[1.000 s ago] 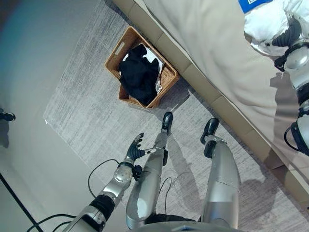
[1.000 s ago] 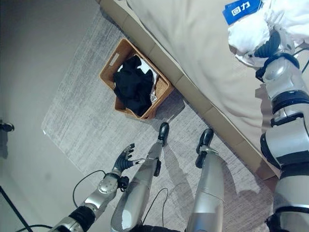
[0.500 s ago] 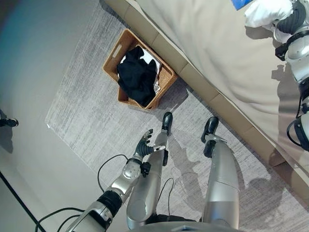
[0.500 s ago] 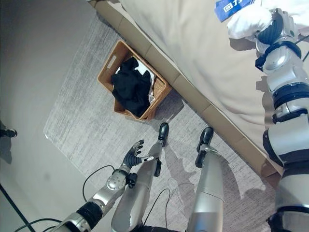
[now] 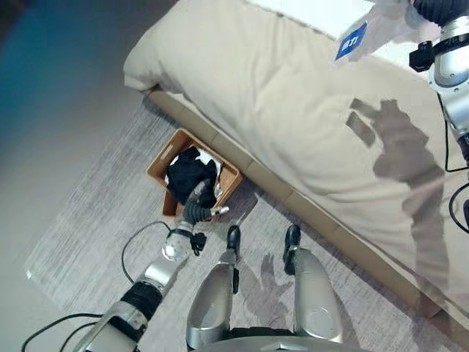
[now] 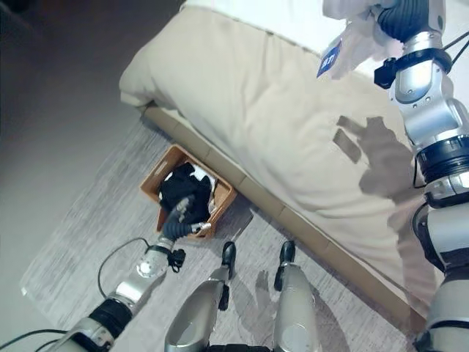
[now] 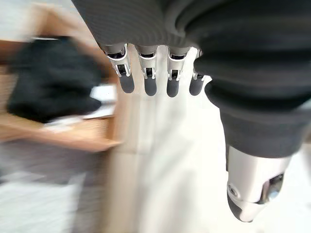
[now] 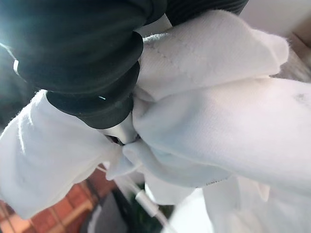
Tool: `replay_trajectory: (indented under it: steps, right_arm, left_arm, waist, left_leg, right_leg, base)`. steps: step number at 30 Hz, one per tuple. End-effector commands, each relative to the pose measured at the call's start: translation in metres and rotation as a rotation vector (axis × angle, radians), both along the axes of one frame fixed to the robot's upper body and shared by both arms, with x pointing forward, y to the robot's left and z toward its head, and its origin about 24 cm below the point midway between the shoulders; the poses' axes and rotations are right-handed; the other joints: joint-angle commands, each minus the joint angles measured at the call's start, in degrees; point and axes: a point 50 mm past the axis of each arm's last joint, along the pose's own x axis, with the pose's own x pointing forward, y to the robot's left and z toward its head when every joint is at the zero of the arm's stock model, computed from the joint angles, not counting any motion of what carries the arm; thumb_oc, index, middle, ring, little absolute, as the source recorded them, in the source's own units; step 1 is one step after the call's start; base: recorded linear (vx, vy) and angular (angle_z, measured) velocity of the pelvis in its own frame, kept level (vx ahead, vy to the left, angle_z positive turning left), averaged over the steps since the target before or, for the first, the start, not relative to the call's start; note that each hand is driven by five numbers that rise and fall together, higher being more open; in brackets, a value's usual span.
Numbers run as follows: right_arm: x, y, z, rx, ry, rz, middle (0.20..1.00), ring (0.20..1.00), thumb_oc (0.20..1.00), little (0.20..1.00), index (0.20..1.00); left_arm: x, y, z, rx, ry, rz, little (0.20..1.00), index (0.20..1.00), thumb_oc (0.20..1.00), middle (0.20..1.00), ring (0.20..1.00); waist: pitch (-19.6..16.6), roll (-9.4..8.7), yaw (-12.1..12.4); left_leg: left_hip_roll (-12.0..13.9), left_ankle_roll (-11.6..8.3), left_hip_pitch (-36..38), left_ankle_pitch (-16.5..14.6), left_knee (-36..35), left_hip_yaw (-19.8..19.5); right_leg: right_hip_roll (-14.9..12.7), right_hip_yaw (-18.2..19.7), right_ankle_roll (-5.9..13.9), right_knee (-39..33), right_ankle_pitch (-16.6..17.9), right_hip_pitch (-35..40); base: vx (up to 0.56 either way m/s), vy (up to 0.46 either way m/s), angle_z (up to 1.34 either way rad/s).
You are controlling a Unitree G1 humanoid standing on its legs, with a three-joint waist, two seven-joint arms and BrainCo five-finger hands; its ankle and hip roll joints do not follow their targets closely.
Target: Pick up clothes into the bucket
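Lying across the upper right: a bed (image 5: 315,125) under a beige duvet (image 6: 242,95). Spreading below it, a grey rug (image 5: 95,242) covering smooth grey floor (image 5: 51,117).

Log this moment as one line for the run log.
right hand: holds white garment above bed | left hand: open, near basket | basket: black clothes
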Motion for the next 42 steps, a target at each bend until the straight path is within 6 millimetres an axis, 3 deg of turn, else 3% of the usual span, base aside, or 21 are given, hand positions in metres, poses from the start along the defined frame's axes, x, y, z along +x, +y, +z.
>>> replay_trajectory:
  steps: [1, 2, 3, 6, 7, 8, 9, 10, 13, 16, 19, 24, 26, 29, 30, 35, 42]
  right_arm:
    - [-0.005, 0.006, -0.016, -0.061, 0.051, 0.082, 0.200, 0.200, 0.200, 0.200, 0.200]
    - [-0.005, 0.006, -0.017, -0.060, 0.052, 0.081, 0.200, 0.200, 0.200, 0.200, 0.200]
    - [-0.005, 0.009, -0.032, -0.077, 0.110, 0.113, 0.200, 0.200, 0.200, 0.200, 0.200]
    - [-0.007, 0.019, -0.056, -0.092, 0.191, 0.184, 0.200, 0.200, 0.200, 0.200, 0.200]
    - [-0.007, 0.018, -0.057, -0.090, 0.193, 0.183, 0.200, 0.200, 0.200, 0.200, 0.200]
    - [-0.010, 0.021, -0.074, -0.093, 0.251, 0.219, 0.200, 0.200, 0.200, 0.200, 0.200]
    - [-0.010, 0.021, -0.074, -0.092, 0.251, 0.218, 0.200, 0.200, 0.200, 0.200, 0.200]
    - [-0.012, 0.030, -0.087, -0.102, 0.305, 0.278, 0.200, 0.200, 0.200, 0.200, 0.200]
    - [-0.017, 0.037, -0.105, -0.108, 0.387, 0.339, 0.200, 0.200, 0.200, 0.200, 0.200]
    - [-0.024, 0.050, -0.107, -0.145, 0.431, 0.432, 0.200, 0.200, 0.200, 0.200, 0.200]
    - [-0.030, 0.056, -0.109, -0.150, 0.445, 0.480, 0.200, 0.200, 0.200, 0.200, 0.200]
    - [-0.049, 0.081, -0.102, -0.163, 0.411, 0.657, 0.200, 0.200, 0.200, 0.200, 0.200]
    - [-0.060, 0.099, -0.096, -0.143, 0.368, 0.778, 0.200, 0.200, 0.200, 0.200, 0.200]
    - [-0.067, 0.109, -0.093, -0.122, 0.342, 0.847, 0.200, 0.200, 0.200, 0.200, 0.200]
    - [-0.075, 0.121, -0.090, -0.099, 0.307, 0.933, 0.200, 0.200, 0.200, 0.200, 0.200]
    - [-0.090, 0.146, -0.085, -0.040, 0.261, 1.113, 0.200, 0.200, 0.200, 0.200, 0.200]
    - [-0.101, 0.166, -0.089, -0.008, 0.297, 1.268, 0.200, 0.200, 0.200, 0.200, 0.200]
  left_arm:
    - [0.000, -0.002, 0.030, -0.028, -0.132, -0.089, 1.000, 1.000, 1.000, 1.000, 1.000]
    - [0.000, -0.002, 0.030, -0.027, -0.132, -0.089, 1.000, 1.000, 1.000, 1.000, 1.000]
    - [0.005, -0.003, 0.050, -0.038, -0.199, -0.121, 1.000, 1.000, 1.000, 1.000, 1.000]
    - [0.013, -0.013, 0.076, -0.062, -0.276, -0.183, 1.000, 1.000, 1.000, 1.000, 1.000]
    - [0.013, -0.014, 0.076, -0.061, -0.274, -0.185, 1.000, 1.000, 1.000, 1.000, 1.000]
    - [0.015, -0.022, 0.092, -0.068, -0.320, -0.240, 1.000, 1.000, 1.000, 1.000, 1.000]
    - [0.015, -0.022, 0.092, -0.067, -0.320, -0.240, 1.000, 1.000, 1.000, 1.000, 1.000]
    - [0.017, -0.033, 0.109, -0.065, -0.368, -0.302, 1.000, 1.000, 1.000, 1.000, 1.000]
    - [0.015, -0.043, 0.117, -0.042, -0.382, -0.385, 1.000, 1.000, 1.000, 1.000, 1.000]
    - [0.014, -0.053, 0.124, 0.019, -0.385, -0.476, 1.000, 1.000, 1.000, 1.000, 1.000]
    - [0.014, -0.057, 0.123, 0.034, -0.373, -0.511, 1.000, 1.000, 1.000, 1.000, 1.000]
    - [0.013, -0.063, 0.107, 0.084, -0.312, -0.546, 1.000, 1.000, 1.000, 1.000, 1.000]
    - [0.014, -0.065, 0.095, 0.080, -0.269, -0.528, 1.000, 1.000, 1.000, 1.000, 1.000]
    - [0.014, -0.066, 0.088, 0.089, -0.251, -0.516, 1.000, 1.000, 1.000, 1.000, 1.000]
    - [0.015, -0.067, 0.079, 0.089, -0.225, -0.497, 1.000, 1.000, 1.000, 1.000, 1.000]
    - [0.017, -0.070, 0.065, 0.061, -0.180, -0.451, 1.000, 1.000, 1.000, 1.000, 1.000]
    - [0.019, -0.079, 0.067, 0.014, -0.190, -0.437, 1.000, 1.000, 1.000, 1.000, 1.000]
  waist:
    - [-8.98, -3.81, -1.12]
    - [-9.00, -3.84, -1.09]
    - [-11.53, -4.66, -1.73]
    - [-15.22, -5.80, -2.42]
    - [-15.20, -5.87, -2.30]
    - [-17.40, -6.58, -2.40]
    - [-17.36, -6.61, -2.34]
    - [-19.27, -7.16, -2.54]
    - [-21.39, -7.80, -2.19]
    - [-22.67, -8.11, -2.09]
    - [-23.08, -8.23, -1.94]
    - [-24.03, -8.47, -1.83]
    - [-24.35, -8.34, -1.73]
    - [-24.44, -8.32, -1.66]
    - [-24.48, -8.31, -1.67]
    - [-24.49, -8.06, -1.79]
    - [-24.20, -8.25, -1.87]
  left_leg:
    - [-1.22, -0.30, 0.92, -2.06, 1.21, 1.13]
    - [-1.21, -0.30, 0.94, -2.06, 1.19, 1.13]
    - [-0.99, -0.16, 2.95, -2.92, 0.84, 1.61]
    - [-0.64, 0.10, 5.70, -4.14, 0.42, 2.47]
    - [-0.62, 0.11, 5.85, -4.17, 0.37, 2.50]
    - [-0.54, 0.27, 7.48, -4.96, 0.15, 3.01]
    - [-0.53, 0.27, 7.56, -4.96, 0.13, 3.02]
    - [-0.37, 0.46, 8.85, -5.63, -0.05, 3.57]
    - [-0.25, 0.74, 10.36, -5.74, -0.37, 4.49]
    - [0.00, 0.80, 11.63, -6.24, -0.38, 5.26]
    - [0.05, 0.81, 12.34, -6.54, -0.23, 5.64]
    - [0.16, 0.88, 13.85, -6.93, -0.24, 6.00]
    - [0.27, 0.88, 14.42, -6.94, -0.45, 5.96]
    - [0.43, 0.88, 14.74, -6.93, -0.60, 5.91]
    - [0.48, 0.94, 14.97, -6.94, -0.68, 5.85]
    - [0.63, 0.94, 15.45, -6.91, -0.82, 5.83]
    - [0.85, 0.83, 15.95, -6.73, -1.01, 5.66]
  right_leg:
    - [-0.88, 1.84, 3.88, -6.44, 2.16, 8.38]
    - [-0.87, 1.84, 3.88, -6.49, 2.19, 8.42]
    - [-0.67, 1.93, 4.09, -8.13, 2.41, 10.78]
    - [-0.43, 2.22, 4.39, -10.80, 2.83, 13.99]
    - [-0.39, 2.23, 4.40, -10.98, 2.89, 14.18]
    - [-0.33, 2.31, 4.58, -12.87, 3.25, 16.39]
    - [-0.32, 2.32, 4.58, -12.92, 3.28, 16.47]
    - [-0.18, 2.46, 4.71, -14.40, 3.65, 18.08]
    - [-0.18, 2.84, 4.81, -16.48, 4.80, 19.80]
    - [-0.12, 3.19, 4.89, -17.43, 4.97, 21.17]
    - [-0.11, 3.28, 4.88, -17.58, 4.93, 21.97]
    - [0.10, 3.27, 4.83, -18.05, 4.69, 23.57]
    - [0.16, 3.15, 4.74, -18.28, 4.58, 24.11]
    - [0.20, 2.94, 4.74, -18.36, 4.44, 24.51]
    - [0.33, 3.00, 4.71, -18.47, 4.32, 24.77]
    - [0.46, 2.91, 4.64, -18.70, 4.20, 25.27]
    - [0.45, 2.44, 4.50, -18.48, 3.94, 25.95]
  base:
    - [0.13, 0.051, -0.18]
    - [0.12, 0.028, -0.10]
    - [0.10, 0.026, -0.10]
    - [0.11, 0.021, -0.15]
    - [0.11, 0.007, -0.18]
    - [0.07, 0.002, -0.13]
    - [0.12, 0.009, -0.20]
    - [0.06, 0.007, -0.22]
    - [0.03, 0.013, -0.19]
    - [0.03, 0.009, -0.14]
    - [0.03, 0.002, -0.05]
    - [0.03, -0.004, -0.04]
    - [0.00, 0.000, 0.00]
    - [0.00, 0.000, 0.00]
    - [0.00, 0.000, 0.00]
    - [0.00, 0.000, 0.00]
    - [0.00, 0.000, 0.00]
